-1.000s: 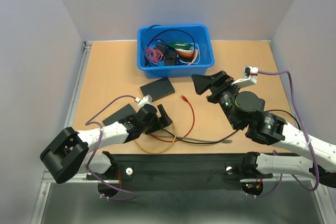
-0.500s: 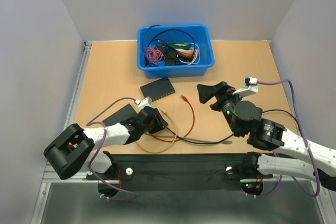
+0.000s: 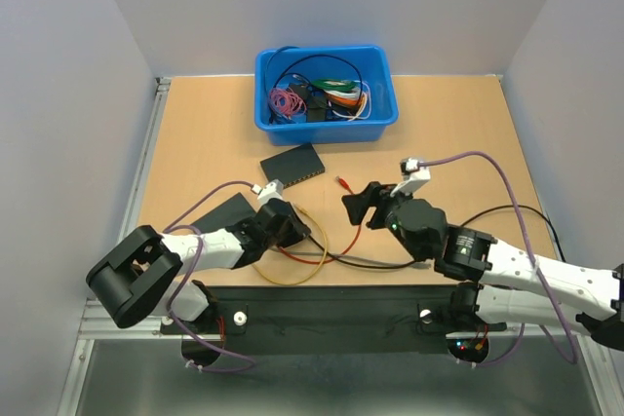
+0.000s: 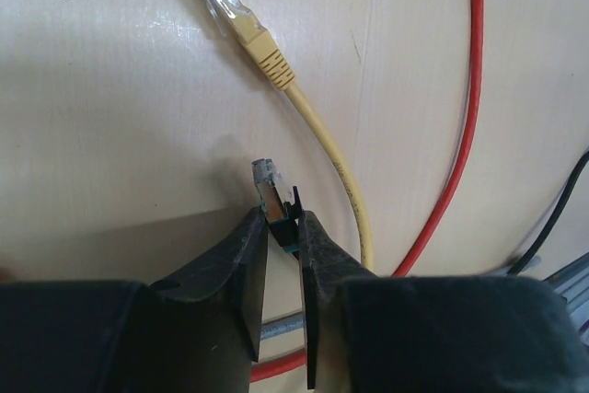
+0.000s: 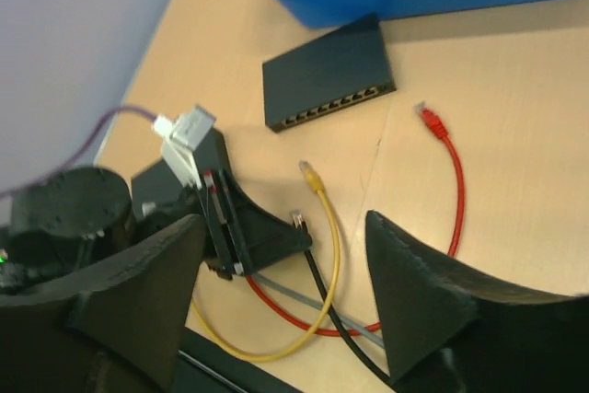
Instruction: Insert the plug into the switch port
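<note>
Pinching the plug (image 4: 269,192) between its fingertips, the left gripper (image 4: 281,227) sat low over the table (image 3: 195,133). Its jaws were drawn in to a narrow gap, and the connector's clear tip poked out ahead of them. The tip hung at or just above the wood (I could not tell whether it touched). A black cable (image 5: 324,306) ran back from the plug toward the near edge.

Beyond the held plug lay the switch (image 3: 292,165), flat on the table between the left gripper and the blue bin (image 3: 380,119). In the right wrist view its row of ports faced the near side, toward both arms. The plug was apart from those ports, not in any of them.

A yellow cable (image 4: 322,144) lay loose just ahead of the left fingertips, its own connector pointing away from them. A red cable (image 4: 465,135) curved past on the right, its end resting near the switch's right corner.

The right gripper (image 3: 359,204) hovered just right of the left one and was turned toward it. Its fingers (image 5: 423,292) were spread wide with nothing between them.
</note>
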`<state>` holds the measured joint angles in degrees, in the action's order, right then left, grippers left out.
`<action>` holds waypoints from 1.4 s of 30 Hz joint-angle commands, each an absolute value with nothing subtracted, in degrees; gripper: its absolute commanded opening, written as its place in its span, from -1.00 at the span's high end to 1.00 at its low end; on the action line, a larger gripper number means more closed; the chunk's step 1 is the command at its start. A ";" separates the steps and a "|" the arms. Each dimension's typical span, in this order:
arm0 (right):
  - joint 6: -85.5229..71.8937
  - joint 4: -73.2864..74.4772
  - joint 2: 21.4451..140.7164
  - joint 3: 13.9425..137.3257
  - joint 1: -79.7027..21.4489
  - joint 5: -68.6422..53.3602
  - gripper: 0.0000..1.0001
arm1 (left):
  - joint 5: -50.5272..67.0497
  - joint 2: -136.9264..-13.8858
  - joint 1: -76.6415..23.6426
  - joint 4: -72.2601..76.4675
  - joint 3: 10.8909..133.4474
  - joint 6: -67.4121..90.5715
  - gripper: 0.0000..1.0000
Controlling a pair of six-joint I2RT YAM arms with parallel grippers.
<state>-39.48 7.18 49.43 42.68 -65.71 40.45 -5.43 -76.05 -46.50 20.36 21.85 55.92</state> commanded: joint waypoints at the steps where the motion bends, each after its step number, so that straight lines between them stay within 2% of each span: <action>1: -32.27 -2.43 52.37 40.61 -65.83 28.32 -0.41 | -7.64 -75.33 -46.76 20.39 22.67 53.26 1.00; 8: -29.09 -8.08 61.42 40.52 -65.65 19.26 -0.05 | -8.08 -69.27 -46.76 16.80 25.75 51.77 1.00; 12: -29.27 -12.99 65.21 39.90 -65.04 15.74 0.06 | -9.31 -63.83 -46.76 13.99 26.89 51.50 1.00; 18: -29.88 -18.45 69.34 39.20 -64.51 10.20 0.06 | -10.28 -60.38 -46.76 11.00 28.65 51.42 1.00; 32: -28.48 -19.16 69.87 36.30 -64.16 12.39 -0.04 | -11.43 -53.27 -46.67 6.94 29.53 51.33 1.00; 42: -26.19 -22.32 78.21 40.60 -63.28 12.39 -0.04 | -9.76 -52.12 -46.67 6.86 29.27 51.33 1.00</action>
<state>-28.25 -18.06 75.42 36.86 -63.99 12.08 -9.80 -53.78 -46.50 6.04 27.07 51.72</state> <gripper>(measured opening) 0.522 0.272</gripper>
